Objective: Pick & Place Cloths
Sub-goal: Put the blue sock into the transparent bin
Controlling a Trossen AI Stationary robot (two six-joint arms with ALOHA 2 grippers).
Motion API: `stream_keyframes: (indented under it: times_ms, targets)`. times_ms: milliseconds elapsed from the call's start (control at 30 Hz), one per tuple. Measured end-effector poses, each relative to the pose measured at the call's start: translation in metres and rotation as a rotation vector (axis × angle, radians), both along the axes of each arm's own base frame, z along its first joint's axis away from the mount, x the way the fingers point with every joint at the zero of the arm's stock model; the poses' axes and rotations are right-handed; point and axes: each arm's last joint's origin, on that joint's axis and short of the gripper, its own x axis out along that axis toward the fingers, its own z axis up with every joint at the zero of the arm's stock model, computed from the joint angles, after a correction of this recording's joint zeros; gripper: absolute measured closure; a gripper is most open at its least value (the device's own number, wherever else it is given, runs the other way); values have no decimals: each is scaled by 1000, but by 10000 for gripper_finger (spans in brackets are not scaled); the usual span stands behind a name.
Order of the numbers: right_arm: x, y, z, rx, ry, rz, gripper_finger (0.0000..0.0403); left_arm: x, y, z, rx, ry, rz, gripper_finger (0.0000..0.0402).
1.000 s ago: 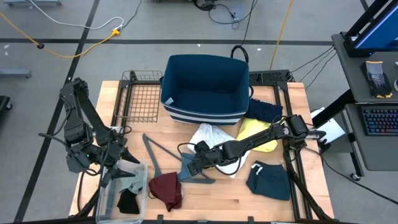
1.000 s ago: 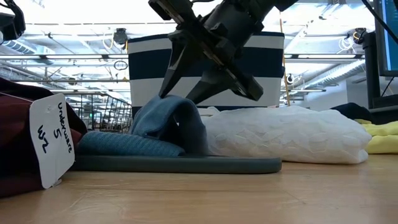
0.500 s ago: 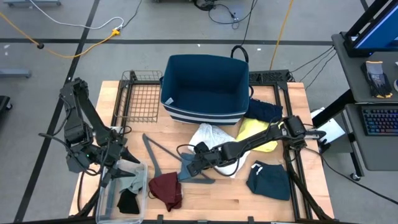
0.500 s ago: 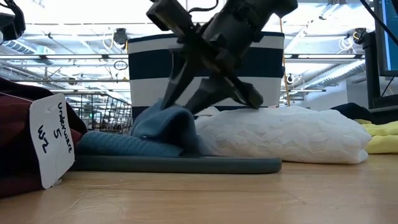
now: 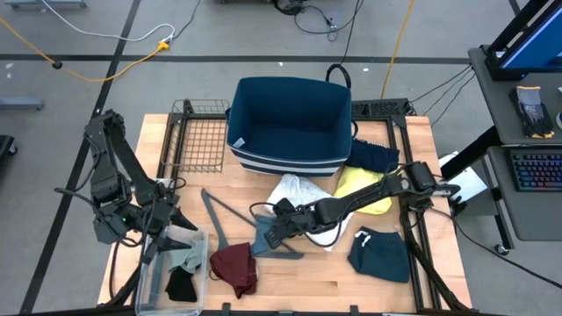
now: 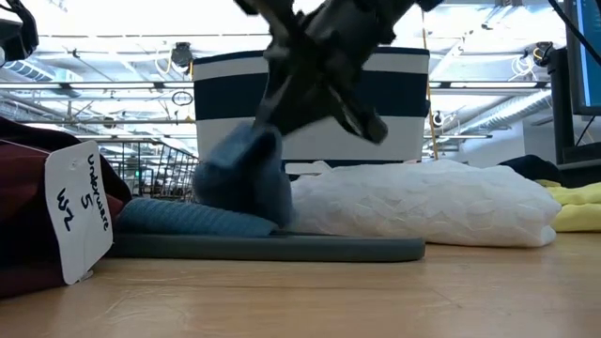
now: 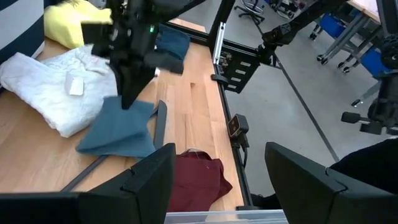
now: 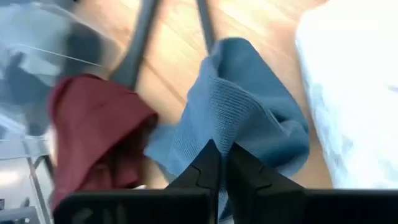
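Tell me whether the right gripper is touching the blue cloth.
Touching. The right wrist view shows the right gripper shut, with a fold of the blue cloth pinched between its fingertips; the low view shows the cloth bunched up under it.

Lighting is bright and even from overhead; shadows on the counter [image 5: 413, 149] are soft. In the low view, ceiling glare at 12 o'clock whitens the background, and the right claw [image 6: 282, 131] shows motion blur.
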Motion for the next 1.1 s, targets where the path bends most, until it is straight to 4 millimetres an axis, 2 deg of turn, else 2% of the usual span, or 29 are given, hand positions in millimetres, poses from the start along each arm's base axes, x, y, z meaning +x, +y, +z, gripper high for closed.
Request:
stream_keyframes:
  times_ms: [100,333,667,867,1100]
  targets:
    - [-5,2,17,-4,-43,23,399,0,0,0,-22,5,15,153]
    - [-25,4,71,-31,-185,74,401,1,1,1,-26,-12,51,153]
    - [-52,2,145,-87,-491,141,402,18,-8,17,6,-218,182,153]
    - [-60,0,170,-110,-636,201,402,40,-14,30,57,-354,232,153]
    - [-60,3,178,-78,-720,297,402,68,-18,33,139,-445,297,153]
